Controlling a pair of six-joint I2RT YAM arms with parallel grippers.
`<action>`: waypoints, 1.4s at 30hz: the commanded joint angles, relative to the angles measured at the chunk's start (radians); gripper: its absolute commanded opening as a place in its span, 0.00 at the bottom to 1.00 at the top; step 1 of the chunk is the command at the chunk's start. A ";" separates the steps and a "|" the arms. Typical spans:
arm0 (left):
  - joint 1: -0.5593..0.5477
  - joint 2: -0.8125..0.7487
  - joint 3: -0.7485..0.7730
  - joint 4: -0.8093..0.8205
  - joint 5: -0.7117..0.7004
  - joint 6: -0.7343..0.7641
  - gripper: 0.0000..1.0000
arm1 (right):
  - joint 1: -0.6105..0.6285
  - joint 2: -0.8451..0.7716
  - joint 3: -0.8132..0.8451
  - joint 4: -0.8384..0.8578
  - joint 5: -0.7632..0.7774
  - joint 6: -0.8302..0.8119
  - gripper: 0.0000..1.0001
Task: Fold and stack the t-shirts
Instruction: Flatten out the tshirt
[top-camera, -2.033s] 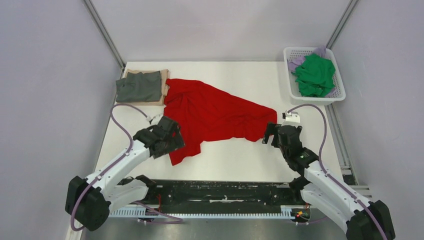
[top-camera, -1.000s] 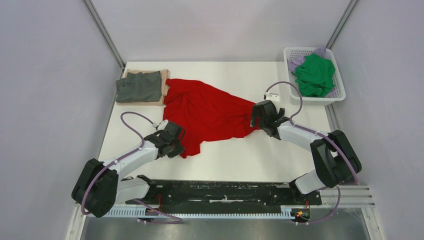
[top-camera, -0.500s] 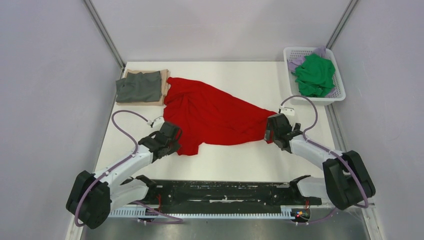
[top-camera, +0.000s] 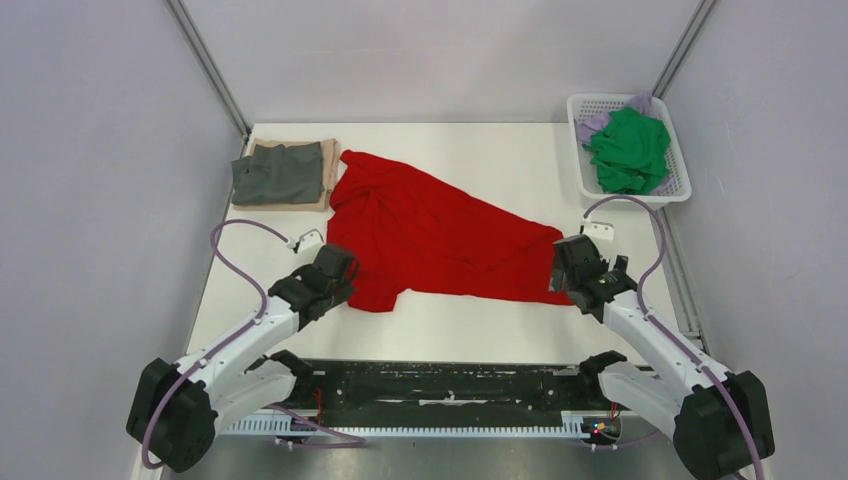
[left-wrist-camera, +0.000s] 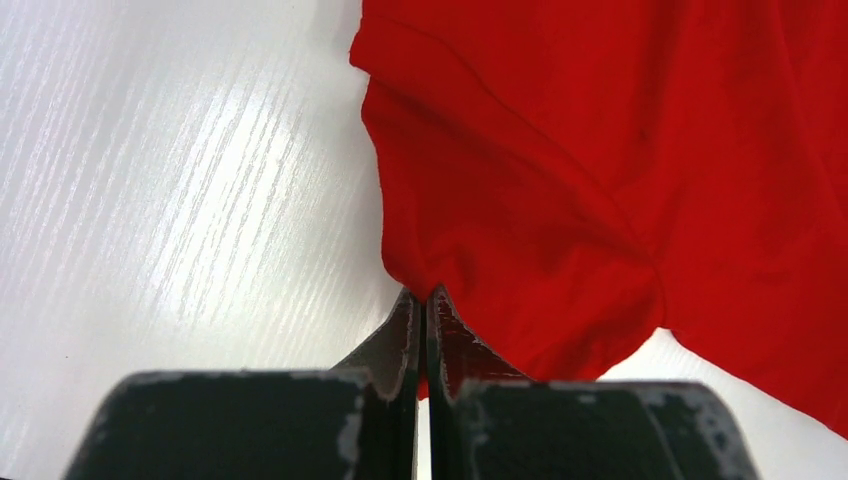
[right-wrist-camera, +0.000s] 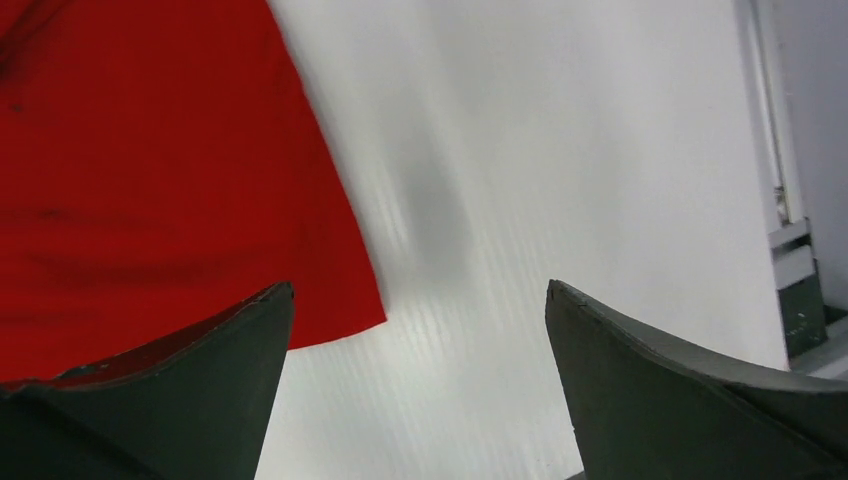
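A white table (top-camera: 460, 150) fills the top view, with a red shirt (top-camera: 430, 235) spread across its middle, slanting from the table's far left toward its near right.

The likeliest trouble is with this shirt. It lies twisted, with ridges of bunched cloth running through it, and a fold made now would probably press those creases in. Its far corner reaches the folded stack at the table's far left corner, a grey shirt (top-camera: 277, 175) on a tan shirt (top-camera: 328, 172). Whether they touch cannot be told, but a hard pull might drag the stack out of square.

The left gripper (left-wrist-camera: 422, 310), toward the table's near left, is clamped on a thin bit of the red shirt's edge. So small a bite could slip free under tension. The right gripper (right-wrist-camera: 418, 290), toward the table's near right, stands wide apart and holds nothing. Only one finger sits over the hem corner, so closing here may catch too little cloth or none.

A white basket (top-camera: 578, 150) at the table's far right corner holds a crumpled green shirt (top-camera: 628, 150) over a lilac shirt (top-camera: 592, 125).

The red shirt is bright, plain and soft, flattest along its right hem and most rumpled near its left end.
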 joint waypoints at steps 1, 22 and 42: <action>0.005 -0.051 0.015 -0.004 -0.044 0.046 0.02 | -0.001 -0.023 -0.006 0.069 -0.188 -0.038 0.98; 0.005 -0.099 -0.003 -0.034 -0.014 0.021 0.02 | -0.070 0.099 -0.195 0.313 -0.361 -0.033 0.72; 0.003 -0.252 0.323 -0.067 -0.082 0.092 0.02 | -0.073 -0.141 0.033 0.309 -0.388 -0.051 0.00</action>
